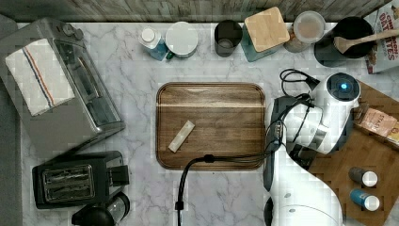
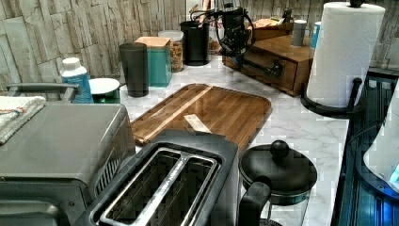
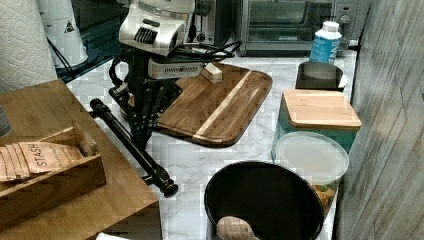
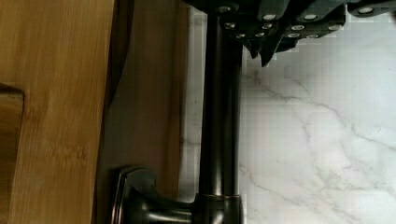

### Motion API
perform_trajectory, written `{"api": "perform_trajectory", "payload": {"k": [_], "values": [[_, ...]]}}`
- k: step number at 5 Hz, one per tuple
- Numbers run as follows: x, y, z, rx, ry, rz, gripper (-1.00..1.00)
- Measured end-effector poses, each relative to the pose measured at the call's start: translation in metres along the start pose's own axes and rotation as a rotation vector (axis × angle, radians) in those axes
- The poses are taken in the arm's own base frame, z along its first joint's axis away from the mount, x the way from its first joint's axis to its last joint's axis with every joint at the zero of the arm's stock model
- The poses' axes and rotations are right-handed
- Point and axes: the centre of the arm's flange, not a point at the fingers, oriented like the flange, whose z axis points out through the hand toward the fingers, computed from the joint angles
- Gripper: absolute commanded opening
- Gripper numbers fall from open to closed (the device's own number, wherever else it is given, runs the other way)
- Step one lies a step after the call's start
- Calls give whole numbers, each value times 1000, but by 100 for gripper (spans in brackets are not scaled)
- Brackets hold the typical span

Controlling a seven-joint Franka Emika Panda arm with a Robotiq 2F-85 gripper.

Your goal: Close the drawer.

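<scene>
The drawer (image 2: pixel 288 81) shows its light-brown front at the back right of the left view, seemingly flush with the cabinet, its inside hidden. A dark bar handle (image 2: pixel 268 69) runs across the front. My gripper (image 2: pixel 240 59) hangs at the handle's end on the left view's left. In the right view, my gripper (image 3: pixel 140 137) points down on the marble side of the handle (image 3: pixel 132 142), close against it. The wrist view shows the handle (image 4: pixel 219 116) beside the drawer front (image 4: pixel 149 93). My black gripper (image 4: pixel 264 56) is shut there, with nothing between its fingers.
A dark wooden tray (image 1: pixel 211 103) with a small packet (image 1: pixel 181 135) lies mid-counter. Canisters (image 1: pixel 266 30) line the back wall. A paper towel roll (image 2: pixel 341 52) stands beside the cabinet. A tea box (image 3: pixel 35 155) sits on the cabinet top (image 3: pixel 45 105). Toaster (image 1: pixel 70 181) and toaster oven (image 1: pixel 61 89) fill the top view's left.
</scene>
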Motion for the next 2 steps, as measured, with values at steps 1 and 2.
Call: {"api": "perform_trajectory", "payload": {"k": [1,2], "values": [[0,0,0,1,0,1,-100],[0,1,1,3,2,-1,-100]]}}
